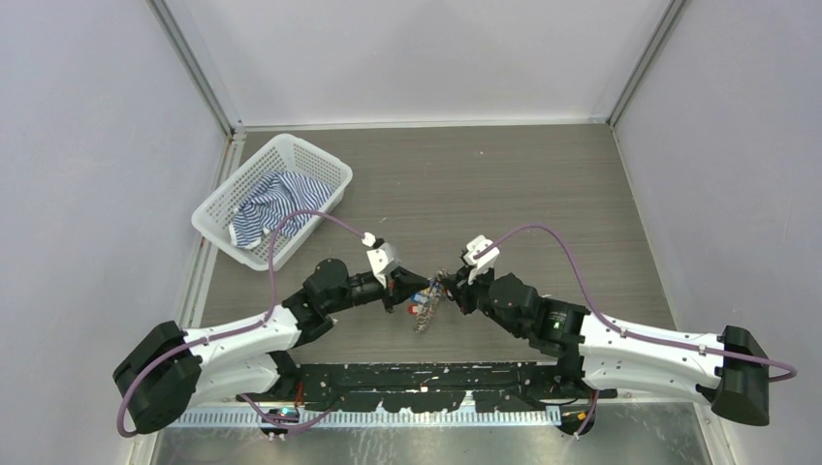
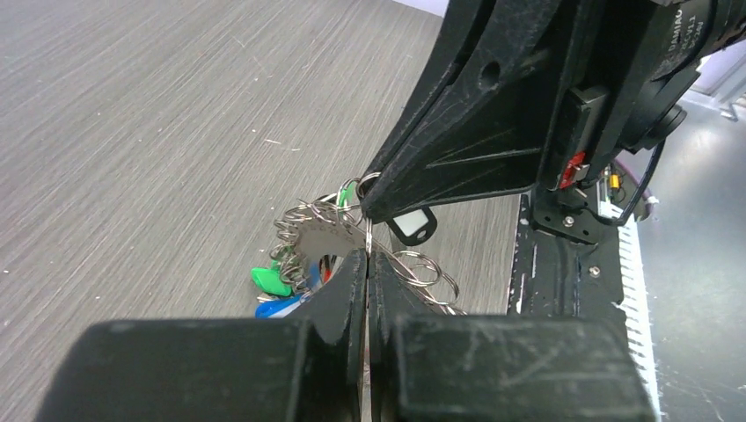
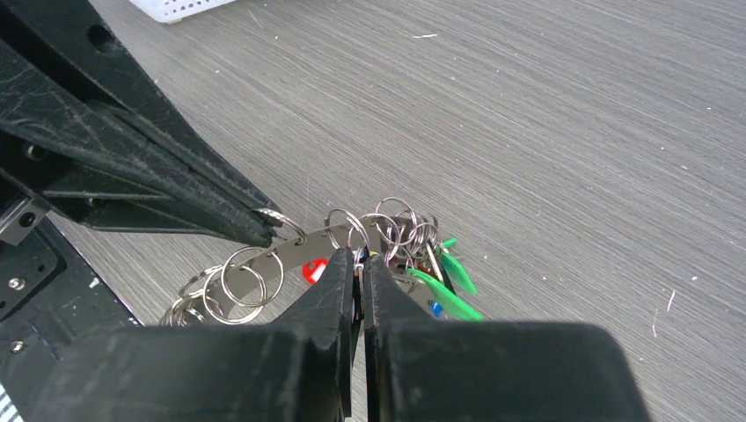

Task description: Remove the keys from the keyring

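Lettering in white on the R arm's wrist motor (image 2: 691, 31), seen from the L wrist cam, appeared to read "DAMIAO", partly cut off. Both arms lay stretched low over the grey table (image 1: 543, 194), forearms angled inward so the two claws met almost tip to tip.

L claw (image 2: 367, 261) was pinched fully closed, fingers w/ only a hairline gap, gripping a small ring on the keyring (image 2: 330, 236), a jagged silver band strung w/ small split rings. R claw (image 3: 356, 264) was likewise clamped tight on another small ring of the same band, directly opposite the L claw's tips.

Keys (image 3: 444, 299) w/ green, blue, red and black tags hung bunched beneath and beside both claws. White mesh basket (image 1: 218, 208) holding a striped cloth (image 1: 271, 203) sat well beyond the L claw.
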